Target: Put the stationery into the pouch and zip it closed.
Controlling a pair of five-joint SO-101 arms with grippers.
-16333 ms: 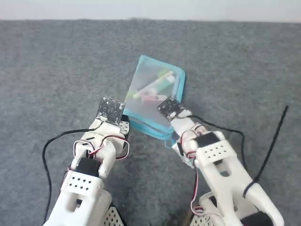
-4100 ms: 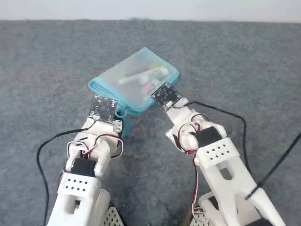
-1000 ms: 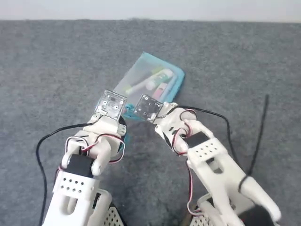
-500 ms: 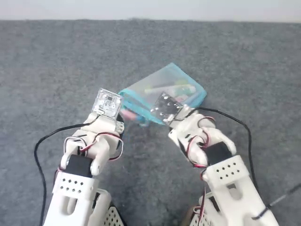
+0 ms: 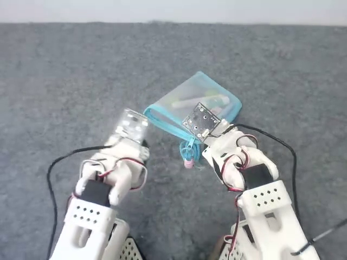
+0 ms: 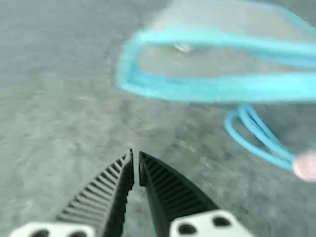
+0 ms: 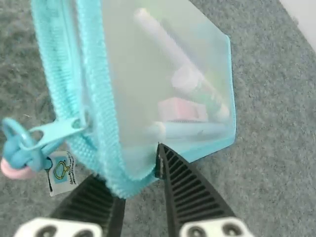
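The pouch [image 5: 193, 103] is translucent with cyan trim and lies on the grey carpet between the two arms. Through its side I see a white pen [image 7: 165, 42], a pink eraser [image 7: 180, 108] and other stationery. My right gripper [image 7: 131, 167] is shut on the pouch's trimmed edge [image 7: 106, 123] near a corner. The zip slider [image 7: 73, 126] sits beside that grip, and its cyan cord with a pink bead [image 5: 188, 161] hangs above the carpet. My left gripper [image 6: 135, 155] is shut on nothing, low over the carpet, a short way from the pouch's gaping mouth [image 6: 222, 64].
Grey carpet [image 5: 65, 76] covers the whole table, with a pale wall [image 5: 173, 10] at the far edge. Black cables [image 5: 282, 146] run from both arms towards the near side. The cord's loop [image 6: 256, 138] hangs beside the right gripper.
The pouch has swung round and its zip cord and bead now hang by the right arm. The left arm has shifted slightly towards the near side.
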